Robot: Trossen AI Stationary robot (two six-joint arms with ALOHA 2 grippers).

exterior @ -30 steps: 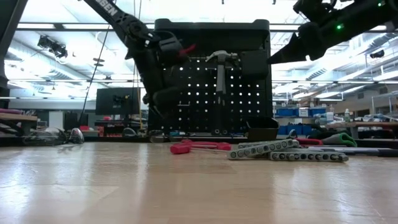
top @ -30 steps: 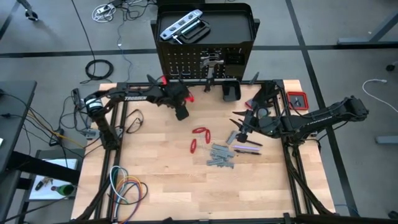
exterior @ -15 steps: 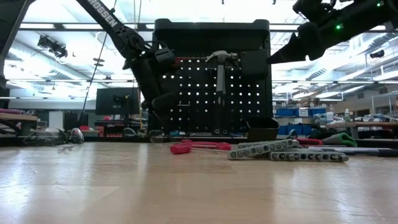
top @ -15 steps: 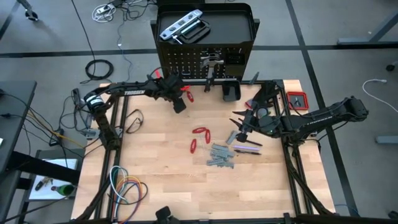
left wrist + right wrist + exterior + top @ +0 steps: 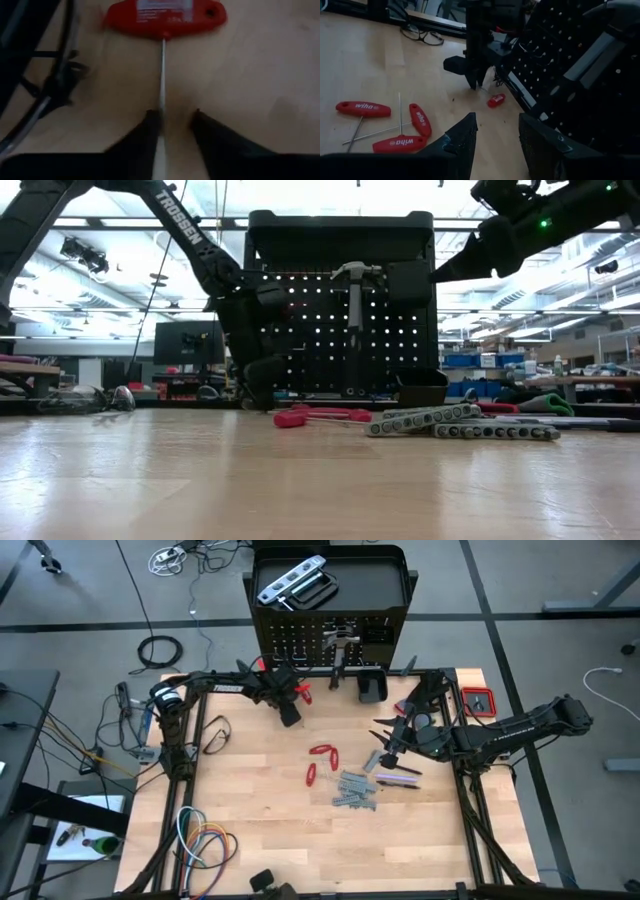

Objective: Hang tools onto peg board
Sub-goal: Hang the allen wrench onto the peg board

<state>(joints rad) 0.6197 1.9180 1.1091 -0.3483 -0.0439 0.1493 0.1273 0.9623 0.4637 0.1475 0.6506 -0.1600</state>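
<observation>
Four tallied for red T-handled keys: one key at the far edge of the bench, just before the foot of the peg board, and a cluster of three mid-bench. Found the left hand low over that far key, fingers partly spread astride its thin shaft, one finger against it, a gap at the other; saw no firm hold. Found little room there, with the board's base close behind and a black cable to the left. Noted the right hand hovering over the right of the bench, fingers apart and holding nothing.

Counted one hammer hung on the board and one silver level lying in the tray on top. Saw grey perforated beams lying in a loose heap near the centre; could not tell their number. Found the near half of the bench bare wood, save coiled coloured cables at the near left corner.
</observation>
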